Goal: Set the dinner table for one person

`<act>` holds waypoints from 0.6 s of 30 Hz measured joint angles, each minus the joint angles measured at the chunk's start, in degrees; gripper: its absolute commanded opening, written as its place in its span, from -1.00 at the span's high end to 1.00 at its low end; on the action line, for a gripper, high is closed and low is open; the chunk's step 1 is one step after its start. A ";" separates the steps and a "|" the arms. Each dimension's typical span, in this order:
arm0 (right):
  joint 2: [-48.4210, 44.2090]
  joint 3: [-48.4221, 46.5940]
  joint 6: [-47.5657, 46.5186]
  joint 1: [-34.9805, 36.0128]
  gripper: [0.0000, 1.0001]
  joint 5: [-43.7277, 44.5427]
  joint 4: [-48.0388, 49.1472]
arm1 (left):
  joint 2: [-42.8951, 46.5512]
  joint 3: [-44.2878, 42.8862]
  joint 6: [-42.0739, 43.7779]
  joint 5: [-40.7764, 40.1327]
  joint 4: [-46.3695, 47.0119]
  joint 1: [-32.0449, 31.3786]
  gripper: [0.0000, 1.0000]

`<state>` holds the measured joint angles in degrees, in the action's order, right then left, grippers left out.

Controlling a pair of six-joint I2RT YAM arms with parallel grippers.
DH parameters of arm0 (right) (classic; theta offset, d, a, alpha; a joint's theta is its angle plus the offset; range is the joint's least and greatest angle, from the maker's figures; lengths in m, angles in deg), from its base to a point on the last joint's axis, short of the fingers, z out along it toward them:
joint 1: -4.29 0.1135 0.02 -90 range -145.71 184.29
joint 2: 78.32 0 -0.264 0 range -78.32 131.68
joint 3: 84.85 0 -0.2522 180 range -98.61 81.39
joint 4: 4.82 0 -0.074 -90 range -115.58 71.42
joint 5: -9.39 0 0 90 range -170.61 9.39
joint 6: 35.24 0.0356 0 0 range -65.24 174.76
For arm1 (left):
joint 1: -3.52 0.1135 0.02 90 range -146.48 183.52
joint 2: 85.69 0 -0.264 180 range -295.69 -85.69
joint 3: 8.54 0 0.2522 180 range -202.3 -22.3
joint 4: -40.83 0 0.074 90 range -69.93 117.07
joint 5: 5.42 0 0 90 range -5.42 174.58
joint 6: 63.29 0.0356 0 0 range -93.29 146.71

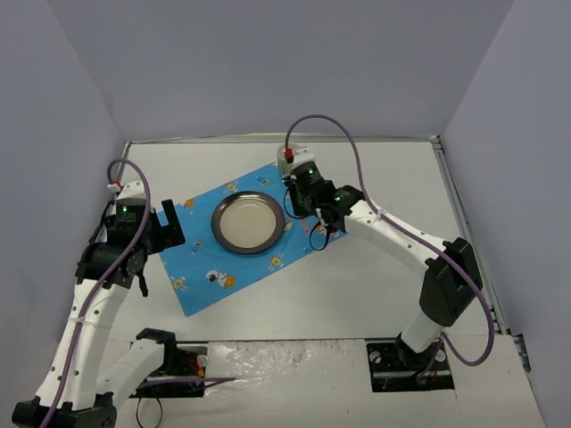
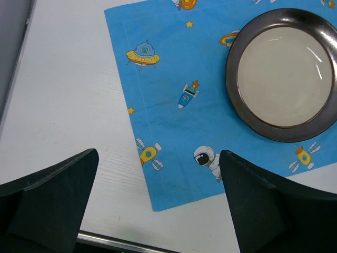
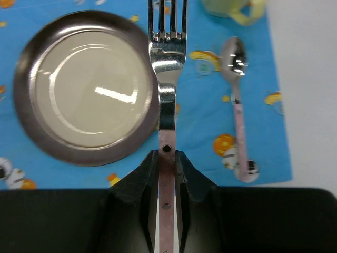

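The white counter (image 1: pixel 384 285) fills the floor of the booth, lying flat with its metal-edged far and right sides square to the walls. It looks wider left to right than near to far, though from overhead I can't be sure. A blue cartoon-print placemat (image 1: pixel 201 272) sits left of centre on it, skewed, with its long axis running from near left to far right.

The right arm reaches in from the near right corner with its elbow raised, the forearm stretching far and left to just right of the plate (image 1: pixel 248 223). The left arm stands bent over the counter's left side, with its wrist beside the placemat's left end.

The plate rests on the placemat's far half, a dark rim around a cream centre that catches the light.

The left gripper (image 2: pixel 158 158) has its jaws spread wide with nothing in them, above the placemat's near left corner. The right gripper (image 3: pixel 167 158) has its jaws closed on the handle of a fork (image 3: pixel 167 68). The fork's tines point straight out from the wrist, and its neck crosses the plate's right rim in that view. I can't tell whether it touches the mat.

A pink-handled spoon (image 3: pixel 237 105) lies on the mat right of the fork, roughly parallel to it. A pale yellow cup (image 3: pixel 231 8) shows partly beyond its bowl.
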<state>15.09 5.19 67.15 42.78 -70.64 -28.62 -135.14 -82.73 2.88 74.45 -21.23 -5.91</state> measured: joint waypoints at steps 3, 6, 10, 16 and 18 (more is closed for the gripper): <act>0.76 -2.24 1.69 5.95 1.00 -0.91 -0.86 | 0.54 -0.79 -0.89 -0.16 -0.86 0.00 -0.94; 3.65 -5.84 2.59 10.06 1.00 -1.92 -1.46 | 1.42 -0.81 -3.16 -0.34 -2.84 0.00 -0.94; 8.75 -8.76 3.47 13.64 1.00 -2.92 -0.46 | 2.85 -0.69 -6.62 0.35 -4.69 0.00 -0.94; 13.83 -8.79 4.71 17.81 1.00 -3.60 -0.16 | 5.19 2.01 -12.53 1.62 -5.86 0.00 -0.94; 15.17 -8.86 5.31 19.02 1.00 -3.74 0.39 | 5.06 2.17 -14.01 1.75 -6.02 0.00 -0.94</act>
<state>30.26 -3.68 72.46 61.80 -74.38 -28.22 -130.08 -80.56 -11.14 76.19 -27.25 -5.92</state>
